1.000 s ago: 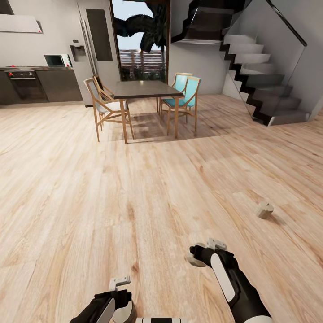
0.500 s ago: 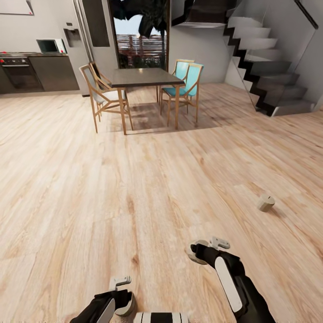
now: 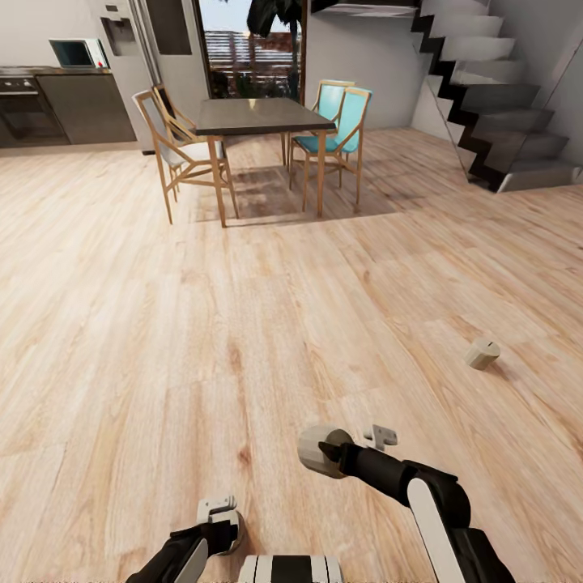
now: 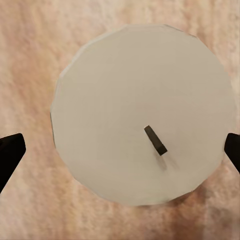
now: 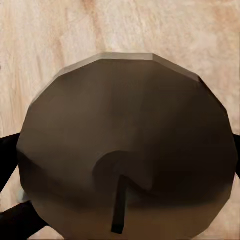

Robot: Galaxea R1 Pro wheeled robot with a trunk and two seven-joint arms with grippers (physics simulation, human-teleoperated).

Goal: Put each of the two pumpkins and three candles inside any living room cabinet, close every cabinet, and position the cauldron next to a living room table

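Both arms hang low over a light wood plank floor (image 3: 243, 324) whose long boards run pale tan with reddish grain streaks. The right pincer (image 3: 330, 450) is clenched on a short stubby candle (image 3: 320, 448), a beige-grey faceted cylinder held on its side above the planks; in the right wrist view that candle's (image 5: 127, 150) end face lies in brown shadow, many-sided at the rim, with a dark wick jutting from a shallow dimple and black fingertips (image 5: 12, 165) pressing at its flanks. The left pincer (image 3: 217, 518) grasps a second candle (image 3: 228, 534), of which only a pale curved edge peeps past the black wrist in the head view; the left wrist view looks straight onto its flat, matte, off-white top (image 4: 142, 115), a near-circle of short straight facets with a small black wick leaning to one side, black fingertips (image 4: 10, 155) at either edge and mottled pinkish wood behind. A third candle (image 3: 482, 353) stands upright on the floor well to the robot's right, apart from both arms, casting a small shadow. Farther off stands a dining table (image 3: 259, 117) with a dark slab top and slim wooden legs, ringed by wooden chairs, two with teal seats (image 3: 340, 113) and one with a pale seat (image 3: 174, 154). Beyond are dark kitchen cabinets (image 3: 85, 109) with a microwave (image 3: 74, 53) on the counter, a glazed door (image 3: 251, 48), and a grey zigzag staircase (image 3: 502, 105) against the white wall.
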